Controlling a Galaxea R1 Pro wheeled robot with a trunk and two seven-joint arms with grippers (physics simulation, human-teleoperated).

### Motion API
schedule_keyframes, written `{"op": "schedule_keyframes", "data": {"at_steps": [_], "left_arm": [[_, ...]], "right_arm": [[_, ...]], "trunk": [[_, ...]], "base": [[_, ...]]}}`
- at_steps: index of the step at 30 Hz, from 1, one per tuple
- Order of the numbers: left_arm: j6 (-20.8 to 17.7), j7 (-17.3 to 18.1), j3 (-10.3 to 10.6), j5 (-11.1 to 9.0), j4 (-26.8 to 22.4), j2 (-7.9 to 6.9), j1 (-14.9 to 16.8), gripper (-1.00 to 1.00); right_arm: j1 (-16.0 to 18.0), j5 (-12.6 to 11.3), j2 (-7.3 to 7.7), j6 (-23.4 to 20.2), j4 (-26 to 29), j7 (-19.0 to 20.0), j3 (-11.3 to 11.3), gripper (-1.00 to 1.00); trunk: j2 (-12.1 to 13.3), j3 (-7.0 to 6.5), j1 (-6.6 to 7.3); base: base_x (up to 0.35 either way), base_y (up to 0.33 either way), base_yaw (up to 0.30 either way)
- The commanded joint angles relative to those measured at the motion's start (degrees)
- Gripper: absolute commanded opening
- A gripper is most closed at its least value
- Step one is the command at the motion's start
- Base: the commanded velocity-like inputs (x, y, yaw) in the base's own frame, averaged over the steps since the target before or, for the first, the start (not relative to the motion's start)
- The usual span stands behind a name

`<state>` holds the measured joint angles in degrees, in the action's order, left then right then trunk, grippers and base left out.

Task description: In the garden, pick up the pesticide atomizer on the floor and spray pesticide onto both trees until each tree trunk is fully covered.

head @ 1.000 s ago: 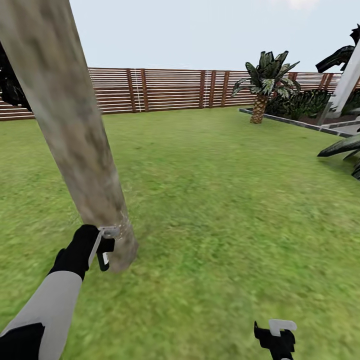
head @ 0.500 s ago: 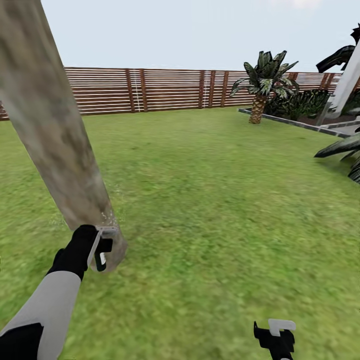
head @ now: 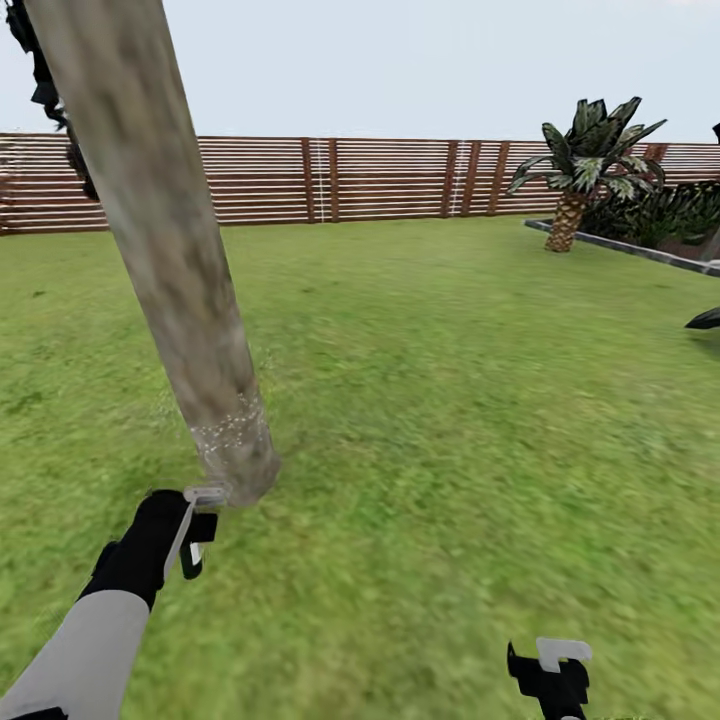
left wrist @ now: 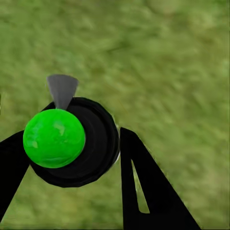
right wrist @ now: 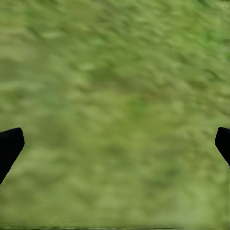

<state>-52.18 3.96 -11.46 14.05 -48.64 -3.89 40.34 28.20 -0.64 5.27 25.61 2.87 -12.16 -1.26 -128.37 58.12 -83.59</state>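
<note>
While left tool (head: pixel 195 535) grips atomizer (left wrist: pixel 72 142), specks ring tree trunk (head: pixel 160 230) base

Left arm (head: pixel 85 640) reaches forward and up from the lower left of the head view, pale grey forearm running into a black wrist, with the left gripper (head: pixel 197 535) at its tip. Seen from the left wrist, that gripper (left wrist: pixel 72 158) has its two black fingers (left wrist: pixel 143 191) closed against a round black body with a green ball on top. Right gripper (head: pixel 553 675) sits low at the bottom edge of the head view. From the right wrist, its fingertips (right wrist: pixel 9 146) stand wide apart at opposite edges.
</note>
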Motion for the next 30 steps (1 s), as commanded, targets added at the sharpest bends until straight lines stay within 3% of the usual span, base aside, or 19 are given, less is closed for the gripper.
{"op": "schedule_keyframes", "data": {"at_steps": [1,4,7,8,10,12,14,16,18,19,20,22,28,29,30], "left_arm": [[1.7,0.4,-0.1,0.5,-0.1,0.03,-1.1,-1.00],[5.1,0.7,-0.1,0.3,0.0,0.00,-4.3,-1.00],[12.0,1.2,-0.1,0.4,0.5,-0.05,-7.4,-1.00],[16.5,1.4,0.1,0.4,1.3,-0.75,-8.7,-1.00],[19.7,2.3,0.6,0.4,2.9,-2.31,-9.8,-1.00],[24.3,6.3,1.5,0.6,5.1,-4.46,-10.2,-1.00],[30.0,13.0,3.3,2.5,7.8,-6.65,-10.3,-1.00],[35.3,21.6,5.1,6.5,9.7,-8.08,-10.3,-1.00],[40.7,28.7,5.7,11.5,10.2,-8.42,-10.9,-1.00],[45.7,33.9,6.0,15.4,10.4,-8.22,-11.6,-1.00],[48.2,37.2,6.0,17.8,10.6,-8.02,-11.8,-1.00],[49.7,39.7,6.2,20.1,11.5,-7.81,-11.9,-1.00],[50.5,40.7,11.9,21.4,12.7,-7.34,-12.0,-1.00],[50.5,40.7,12.3,21.4,12.7,-7.09,-12.0,-1.00],[50.5,40.8,12.6,21.4,12.7,-6.73,-12.0,-1.00]], "right_arm": [[0.0,-0.1,0.01,0.1,0.0,-0.2,-0.1,1.00],[0.0,-0.1,0.01,0.1,0.0,-0.2,-0.1,1.00],[0.0,0.0,0.01,0.1,0.0,-0.2,-0.2,1.00],[0.0,0.4,0.01,0.1,0.1,0.0,-0.3,1.00],[0.0,2.1,0.07,0.0,0.4,0.9,-1.0,1.00],[0.0,5.9,0.35,-0.1,1.9,4.8,-2.8,1.00],[0.0,9.7,0.59,-1.0,5.8,10.5,-3.5,1.00],[0.0,15.2,0.73,-5.0,10.9,19.1,-3.7,1.00],[0.1,20.6,0.76,-8.8,16.3,28.4,-3.8,1.00],[0.1,23.9,0.78,-10.3,19.7,35.5,-3.8,1.00],[0.1,25.3,0.79,-10.7,21.6,40.8,-3.8,1.00],[0.0,26.0,0.79,-10.9,23.2,45.9,-3.8,1.00],[0.0,26.5,0.12,-10.9,25.0,47.9,-4.0,1.00],[0.0,26.5,0.05,-10.9,25.5,48.0,-4.0,-1.00],[0.0,26.5,0.00,-10.9,25.9,48.5,-4.0,-1.00]], "trunk": [[0.0,0.04,0.04],[0.0,0.04,0.04],[0.0,0.04,0.04],[0.0,0.04,0.04],[0.0,0.04,0.04],[0.0,0.04,0.04],[0.0,0.04,0.04],[0.0,0.04,0.04],[0.0,0.04,0.04],[0.0,0.04,0.04],[0.0,0.04,0.04],[0.0,0.04,0.04],[0.0,0.04,0.04],[0.0,0.04,0.04],[0.0,0.04,0.04]], "base": [[-0.302,-0.124,0.270],[-0.307,-0.110,0.127],[-0.311,-0.086,0.017],[-0.312,-0.062,0.004],[-0.313,-0.026,0.002],[-0.314,-0.008,0.000],[-0.309,-0.002,0.000],[-0.263,-0.001,0.000],[-0.099,0.000,0.000],[-0.022,0.000,0.000],[-0.009,0.000,0.000],[-0.003,0.000,0.000],[0.000,0.000,0.000],[0.000,0.000,0.000],[0.000,0.000,0.000]]}}
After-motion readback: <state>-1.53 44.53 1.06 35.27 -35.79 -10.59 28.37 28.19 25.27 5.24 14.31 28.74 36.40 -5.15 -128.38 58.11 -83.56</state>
